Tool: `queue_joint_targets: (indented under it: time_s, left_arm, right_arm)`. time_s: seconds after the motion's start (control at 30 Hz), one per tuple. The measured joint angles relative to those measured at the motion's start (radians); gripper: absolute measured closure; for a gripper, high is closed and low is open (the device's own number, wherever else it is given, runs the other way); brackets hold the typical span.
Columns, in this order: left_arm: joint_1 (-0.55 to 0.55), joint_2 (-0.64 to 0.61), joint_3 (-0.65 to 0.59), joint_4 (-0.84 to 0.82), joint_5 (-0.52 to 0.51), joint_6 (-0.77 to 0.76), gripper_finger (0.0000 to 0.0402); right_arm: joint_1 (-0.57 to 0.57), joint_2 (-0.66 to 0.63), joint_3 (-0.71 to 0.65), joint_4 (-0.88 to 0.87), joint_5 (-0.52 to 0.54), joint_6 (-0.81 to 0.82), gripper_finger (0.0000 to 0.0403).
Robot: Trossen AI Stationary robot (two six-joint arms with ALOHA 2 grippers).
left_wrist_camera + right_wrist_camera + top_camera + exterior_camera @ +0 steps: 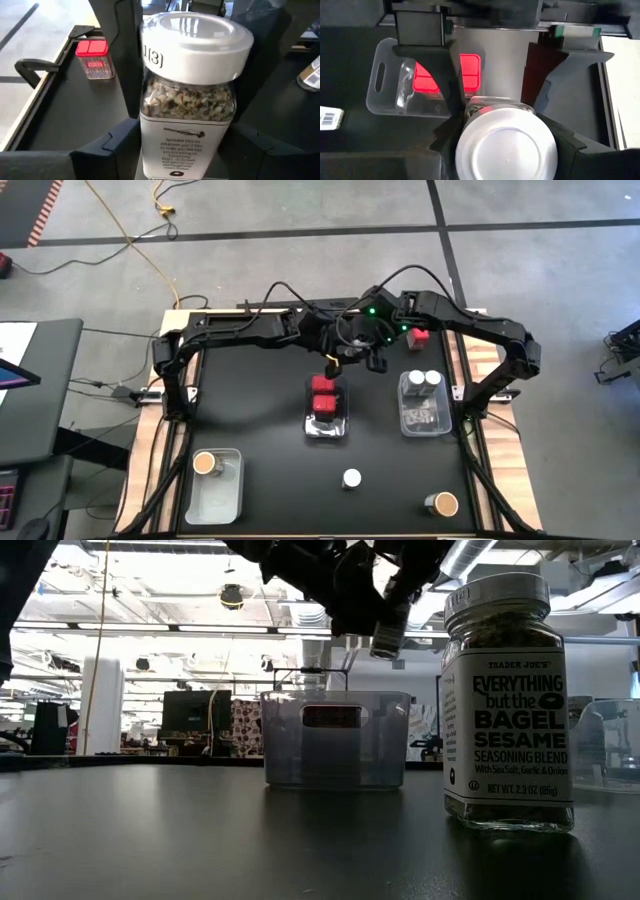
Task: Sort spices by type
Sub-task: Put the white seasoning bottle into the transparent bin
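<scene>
White-lidded jar (187,95) upright, long axis vertical, between both arms' fingers (107,145)

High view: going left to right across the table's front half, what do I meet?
Tan-lidded jar in the left bin → white-lidded jar standing alone on the table → tan-lidded jar near the right front corner.

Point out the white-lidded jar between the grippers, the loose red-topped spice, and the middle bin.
white-lidded jar (192,37), left wrist view, on its lid.
red-topped spice (92,48), left wrist view, on its top.
middle bin (335,768), low view, on its front wall.
</scene>
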Motion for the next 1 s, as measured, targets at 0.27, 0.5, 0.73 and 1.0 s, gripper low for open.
queue_joint_targets:
  time_s: [0.27, 0.5, 0.73, 1.0]
  left_arm:
    - [-0.004, 0.000, 0.000, -0.011, -0.059, 0.049, 0.0145]
    - [-0.009, 0.000, 0.000, -0.007, -0.053, 0.056, 0.0085]
    - [-0.008, 0.000, 0.000, -0.007, -0.052, 0.054, 0.0082]
    - [-0.011, 0.000, 0.000, -0.009, -0.052, 0.022, 0.0081]
  right_arm:
    - [-0.023, -0.033, -0.002, -0.156, 0.046, 0.003, 0.0180]
    - [-0.053, -0.142, -0.002, -0.230, 0.053, 0.043, 0.0180]
    - [-0.020, -0.336, -0.044, -0.329, 0.053, 0.112, 0.0180]
    - [0.078, -0.614, -0.311, -0.390, 0.052, 0.111, 0.0178]
